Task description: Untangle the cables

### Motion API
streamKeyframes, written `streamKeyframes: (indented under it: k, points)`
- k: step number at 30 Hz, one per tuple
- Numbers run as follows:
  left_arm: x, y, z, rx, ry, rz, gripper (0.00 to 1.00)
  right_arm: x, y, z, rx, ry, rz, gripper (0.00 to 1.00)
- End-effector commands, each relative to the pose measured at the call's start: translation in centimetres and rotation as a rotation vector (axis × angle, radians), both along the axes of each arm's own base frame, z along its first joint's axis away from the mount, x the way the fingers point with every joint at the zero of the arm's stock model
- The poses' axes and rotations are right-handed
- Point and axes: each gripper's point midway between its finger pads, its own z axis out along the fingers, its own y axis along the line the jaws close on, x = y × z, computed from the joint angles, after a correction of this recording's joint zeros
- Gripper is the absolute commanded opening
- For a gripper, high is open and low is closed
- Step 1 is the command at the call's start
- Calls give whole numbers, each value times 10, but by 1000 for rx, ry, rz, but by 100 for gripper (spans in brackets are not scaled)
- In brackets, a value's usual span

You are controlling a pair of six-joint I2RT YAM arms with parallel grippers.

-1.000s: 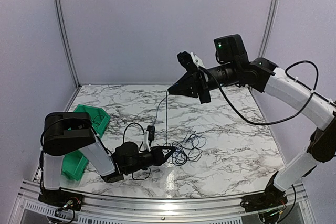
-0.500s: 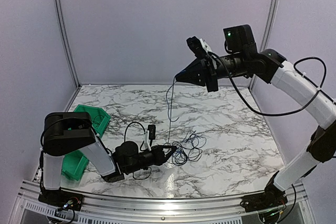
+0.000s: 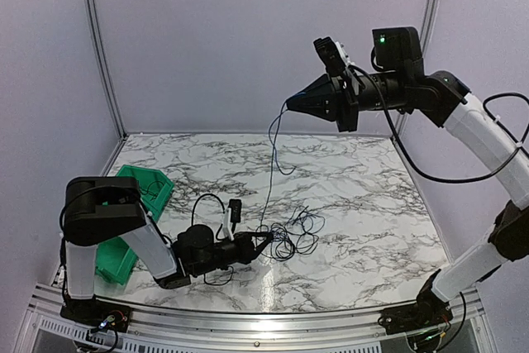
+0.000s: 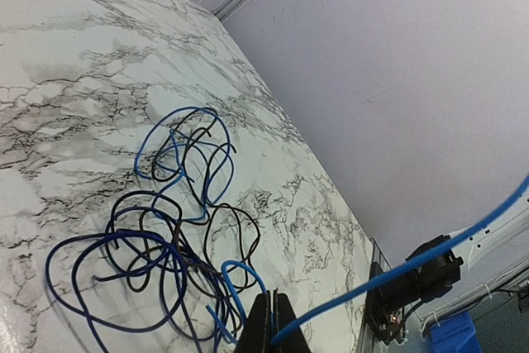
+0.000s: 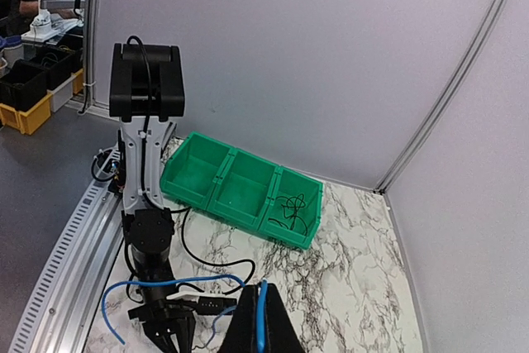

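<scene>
The cables (image 3: 293, 237) lie as a small tangle of thin blue and black loops on the marble table (image 3: 364, 196). My left gripper (image 3: 269, 237) rests low at the tangle's left edge, shut on a blue strand. In the left wrist view the tangle (image 4: 165, 237) spreads ahead of the gripper (image 4: 274, 299), whose jaws pinch a blue cable (image 4: 413, 262) that runs off to the right. My right gripper (image 3: 289, 106) hangs high above the table, shut on a blue cable (image 3: 269, 171) that rises to it from the tangle. The right wrist view shows that cable (image 5: 261, 312) between the shut jaws of the gripper (image 5: 260, 287).
A green three-compartment bin (image 3: 140, 188) sits at the table's left edge. In the right wrist view its right compartment (image 5: 307, 229) holds a small black wire coil (image 5: 293, 208). The left arm's own thick black cable (image 3: 207, 200) loops beside the tangle. Walls enclose the back and sides.
My right gripper has risen and moved right, drawing the blue cable up with it. The left gripper has stayed at the tangle, closing fully.
</scene>
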Motion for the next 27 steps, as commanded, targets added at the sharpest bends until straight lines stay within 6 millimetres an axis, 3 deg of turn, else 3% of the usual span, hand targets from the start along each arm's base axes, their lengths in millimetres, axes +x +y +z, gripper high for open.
streamKeyframes:
  k: [1, 3, 6, 7, 8, 12, 15, 17, 18, 19, 23, 27]
  points:
    - [-2, 24, 35, -7, -84, 52, 0, 5, -9, -5, 10, -19, -43, 0]
    - [-3, 36, 58, -3, -119, 74, 0, 11, -8, -26, -18, 2, -67, 0]
    - [-3, 54, 72, 111, -155, 96, 0, 15, -7, -68, -74, 41, -81, 0]
    - [-2, 60, 85, 124, -176, 108, 0, 16, -6, -80, -88, 53, -85, 0]
    - [1, 70, 86, 195, -174, 133, 0, 15, -5, -90, -97, 59, -83, 0]
    - [14, 116, 122, 333, -210, 267, 0, 8, 10, -126, -145, 91, -65, 0]
    - [26, 160, 152, 399, -203, 387, 0, 2, 29, -141, -181, 100, -37, 0]
    - [33, 191, 171, 431, -187, 472, 0, 0, 42, -145, -195, 125, -9, 13]
    - [36, 207, 180, 451, -188, 516, 0, 1, 49, -150, -208, 148, 2, 31]
    - [38, 223, 190, 474, -188, 564, 0, 3, 54, -150, -212, 163, 9, 41]
    - [42, 281, 234, 557, -231, 737, 0, 17, 59, -155, -248, 155, -22, 57]
    - [37, 319, 269, 602, -289, 859, 0, 14, 48, -169, -273, 129, -43, 64]
